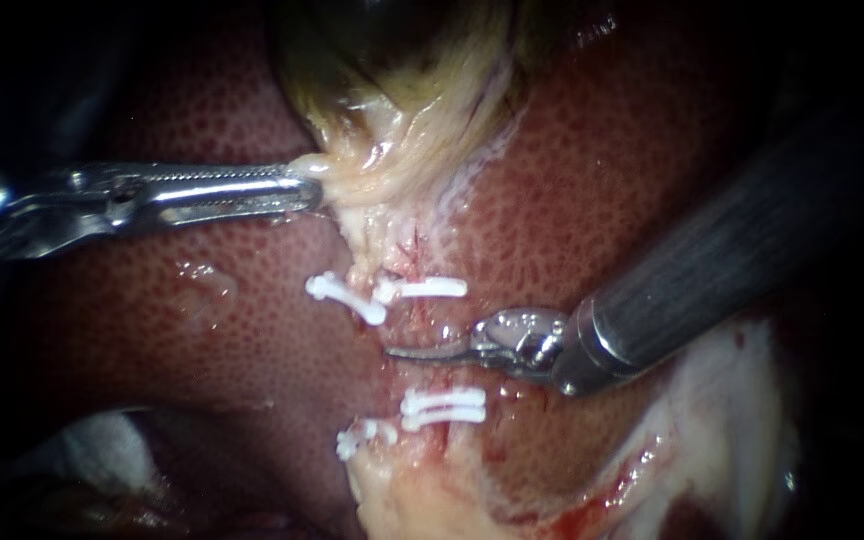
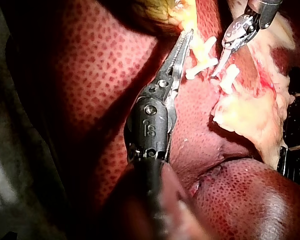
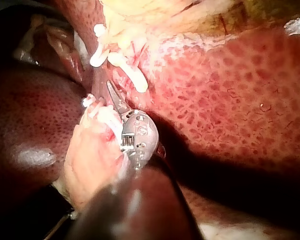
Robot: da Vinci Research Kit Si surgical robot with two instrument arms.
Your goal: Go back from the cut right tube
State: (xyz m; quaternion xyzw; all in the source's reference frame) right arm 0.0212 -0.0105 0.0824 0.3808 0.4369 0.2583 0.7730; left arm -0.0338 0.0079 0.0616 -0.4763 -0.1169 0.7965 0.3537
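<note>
**Endoscope view: blades closed at the cut, nothing held**

We place the right tube [image 1: 438, 378], a thin, wet, reddish strand, in the pale strip that runs down the middle of the dark red, finely stippled liver [image 1: 602, 200]. It lies between a single white plastic clip [image 1: 422, 289] on the gallbladder side and a doubled pair of white clips [image 1: 442, 405] farther down. Our right instrument [image 1: 399, 352], a dark grey shaft ending in slim curved blades, lies across the gap between them. Its blades are together and grip nothing. The blades hide the cut ends, so we cannot see them cleanly.

Our left instrument [image 1: 310, 186], silver with long ridged jaws, is clamped on the pale yellow tissue [image 1: 372, 170] just under the greenish gallbladder [image 1: 382, 60]. The left wrist view agrees on this.

We judge the tube to be soft, slick and easily torn. Its stumps are held only by the clips, and a knock could loosen them.

- **Right instrument:** it should take hold of nothing here. Its curved tip is best drawn straight back along its own shaft, blades together, clear of both clips.
- **If a hold is needed:** the fatty yellow tissue is the place to grip, never the stumps or the clips.
</note>
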